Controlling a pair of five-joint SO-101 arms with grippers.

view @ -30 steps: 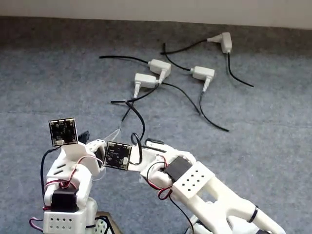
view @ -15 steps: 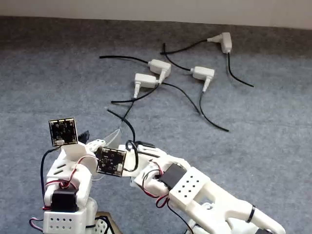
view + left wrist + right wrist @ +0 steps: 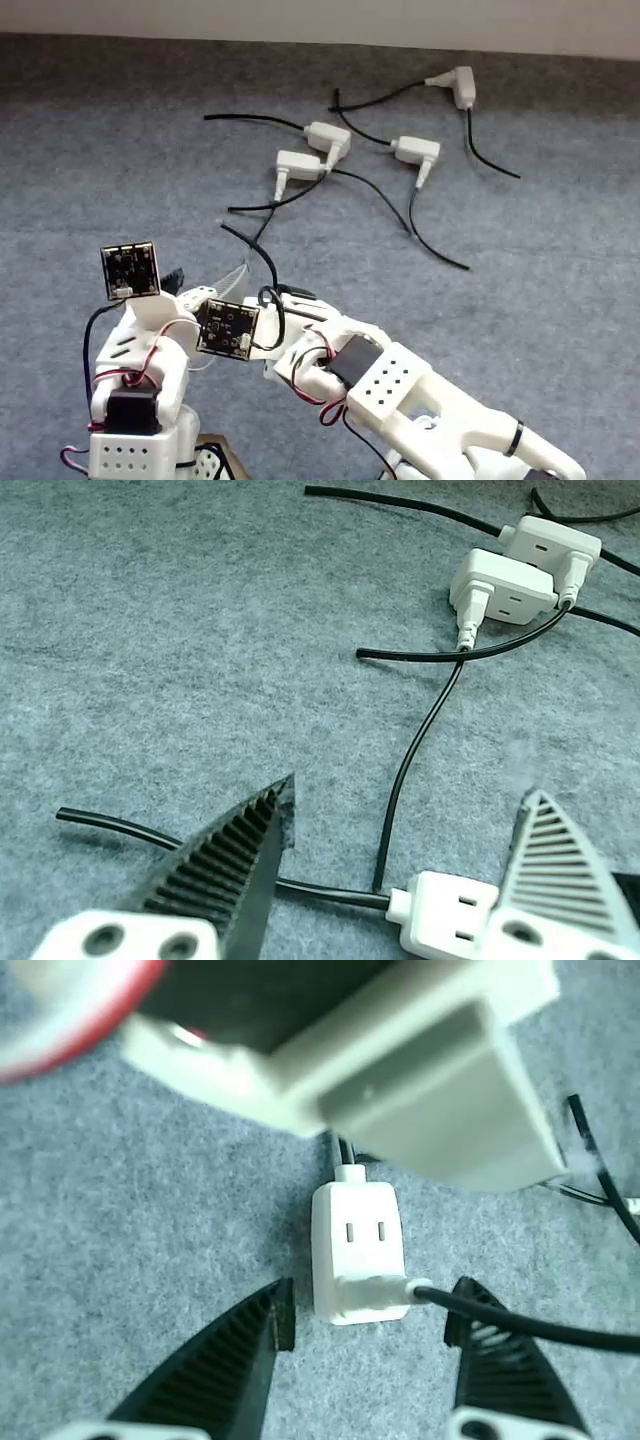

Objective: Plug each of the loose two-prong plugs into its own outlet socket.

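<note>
Two open claws: the left claw is empty and the right claw straddles a socket block near six o'clock on the surface. It is probably light, rigid plastic; pinch its flat sides, not the limp cord.

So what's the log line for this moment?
left gripper: open, over carpet | right gripper: open, at socket | step: nothing grasped yet

Socket partly behind left claw
</note>
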